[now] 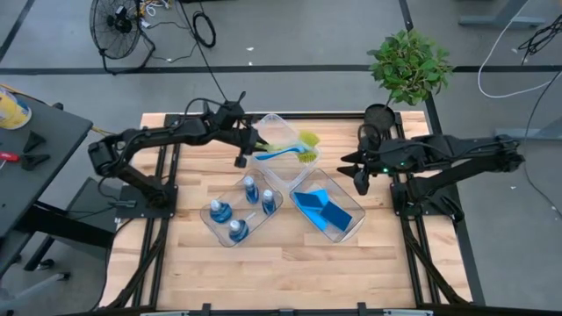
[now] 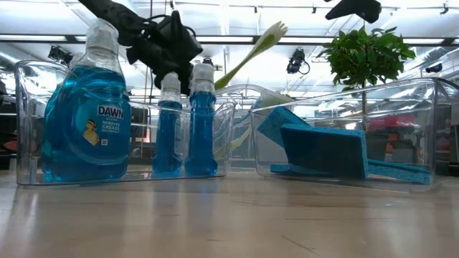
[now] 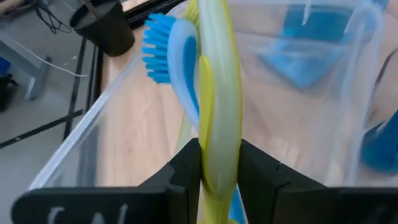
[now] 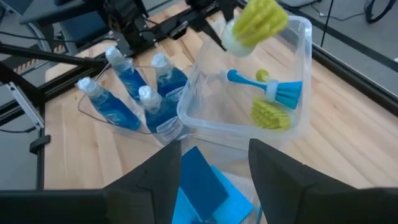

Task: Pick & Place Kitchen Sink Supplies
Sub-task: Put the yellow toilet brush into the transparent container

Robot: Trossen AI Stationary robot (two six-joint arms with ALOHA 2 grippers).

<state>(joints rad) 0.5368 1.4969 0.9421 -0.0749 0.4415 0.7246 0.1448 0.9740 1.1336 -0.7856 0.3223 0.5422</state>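
My left gripper (image 1: 250, 140) is shut on a yellow-green dish brush (image 1: 299, 140) over the far clear bin (image 1: 270, 120). A blue brush (image 4: 273, 90) and a second yellow-green brush head (image 4: 270, 115) lie in that bin. Several clear bottles of blue liquid (image 1: 246, 197) stand upright in the near-left bin. Blue sponges (image 1: 320, 211) lie and lean in the near-right bin (image 1: 356, 215). My right gripper (image 1: 360, 180) hangs open beside that bin's far right corner, touching nothing. My left gripper pinches the yellow-green brush's handle (image 3: 217, 124) between its two fingers (image 3: 180, 174). The fingers come from the table's left, slanting down, and the handle runs on ahead of them. The brush is lifted clear and tilted, its bristle head (image 2: 276, 30) highest, over the bin.
A green potted plant (image 1: 408, 66) stands at the table's far right corner, and its pot (image 1: 378, 116) is dark. The three clear bins crowd the table's middle. Bare wood lies along the near edge (image 1: 281, 272).
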